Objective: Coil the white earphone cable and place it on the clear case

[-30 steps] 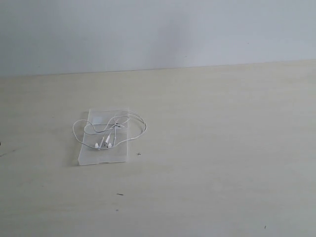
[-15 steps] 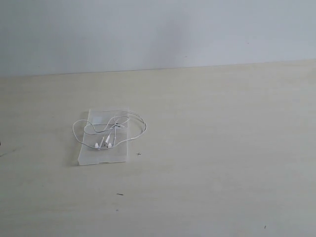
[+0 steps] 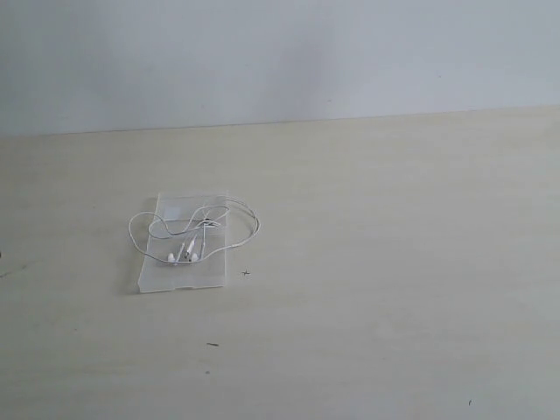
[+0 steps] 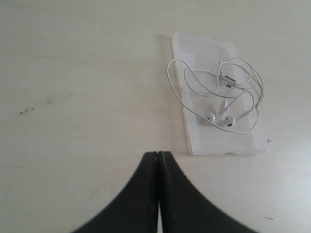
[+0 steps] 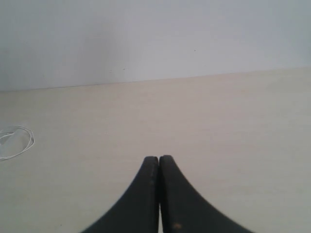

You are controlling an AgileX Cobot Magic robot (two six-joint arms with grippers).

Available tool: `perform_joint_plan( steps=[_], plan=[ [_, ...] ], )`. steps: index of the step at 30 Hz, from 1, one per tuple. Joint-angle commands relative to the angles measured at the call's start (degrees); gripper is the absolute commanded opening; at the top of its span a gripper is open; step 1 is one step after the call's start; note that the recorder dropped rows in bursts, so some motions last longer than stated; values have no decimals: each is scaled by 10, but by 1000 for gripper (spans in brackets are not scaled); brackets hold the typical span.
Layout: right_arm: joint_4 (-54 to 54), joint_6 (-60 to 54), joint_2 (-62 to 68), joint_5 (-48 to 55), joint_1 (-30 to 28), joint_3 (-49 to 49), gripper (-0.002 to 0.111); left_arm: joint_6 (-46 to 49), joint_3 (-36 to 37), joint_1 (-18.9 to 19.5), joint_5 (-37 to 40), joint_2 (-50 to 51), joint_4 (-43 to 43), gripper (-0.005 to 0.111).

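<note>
Both the left end effector [image 4: 157, 154] and right end effector [image 5: 159, 158] were clenched empty, the cable [image 3: 189, 252] lay coiled on the case [image 3: 179, 278] toward the desk's [image 3: 394, 280] left edge, so placing looked done, with overhanging loops perhaps needing tucking.

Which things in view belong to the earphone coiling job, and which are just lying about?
Job: white earphone cable, loosely looped mostly on the clear case; left gripper and right gripper, both shut, holding nothing.
Lying about: small dark specks on the table.
</note>
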Motion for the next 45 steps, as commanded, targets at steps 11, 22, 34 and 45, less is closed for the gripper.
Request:
perform_joint_plan(
  steps=[11,22,34,45],
  plan=[
    [0,-4,-3,-6,-3,2,0,106,5,0,104,-173,-1,0],
    [-1,-5,-3,-6,-3,2,0,188,78,-77,202,-516,-1,0],
    [-1,-4,-3,-6,-3,2,0,146,202,-61,-6,-667,-169,0],
    [-1,-4,-3,-6,-3,2,0,-15,202,-61,-40,-667,-775,0]
  ],
)
